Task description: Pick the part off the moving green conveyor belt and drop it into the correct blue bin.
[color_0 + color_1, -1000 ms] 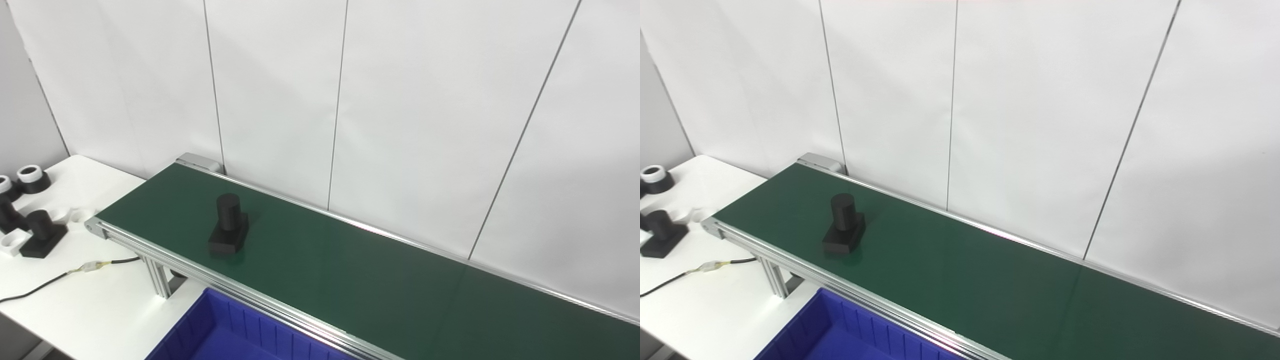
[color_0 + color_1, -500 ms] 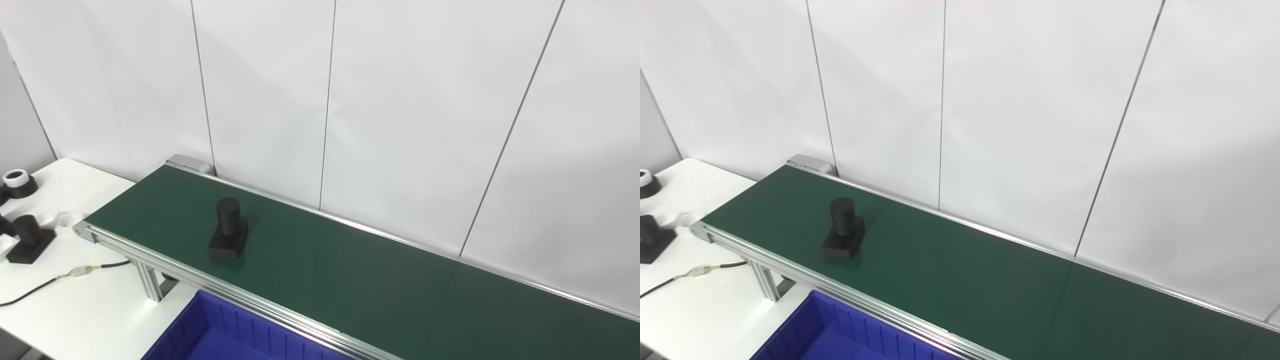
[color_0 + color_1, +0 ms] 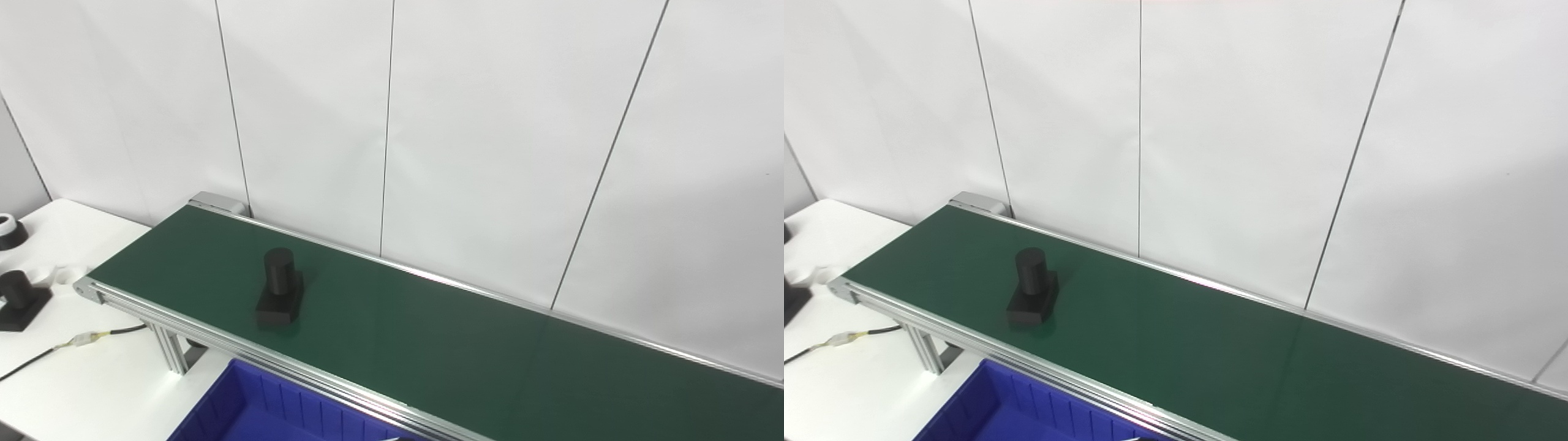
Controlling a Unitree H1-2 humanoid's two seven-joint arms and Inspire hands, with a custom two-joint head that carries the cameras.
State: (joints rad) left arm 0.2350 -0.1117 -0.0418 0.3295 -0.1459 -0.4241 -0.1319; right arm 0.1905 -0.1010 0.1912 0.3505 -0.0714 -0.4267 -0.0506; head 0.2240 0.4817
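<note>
While neither hand is in frame in either view, I can't tell whether they're open or closed, or whether they hold anything.

Largest first: green conveyor belt [image 3: 429,343] runs from centre left down to lower right, along the white panel wall. Blue bin [image 3: 269,410] sits at the bottom edge, just below the belt's near rail. White table [image 3: 92,380] fills lower left.

The part [image 3: 280,296] stands upright on the belt, left of centre, nearer the front rail: black cylinder on a square block base. Looks rigid, matte, probably light plastic; not fragile. My pick: wrap the cylinder from above, since the base is low and flat against the belt.

View differences: left eye shows spare parts at far left, a similar black part [image 3: 18,300] and a white-topped ring [image 3: 9,223]; right eye crops them almost entirely.
</note>
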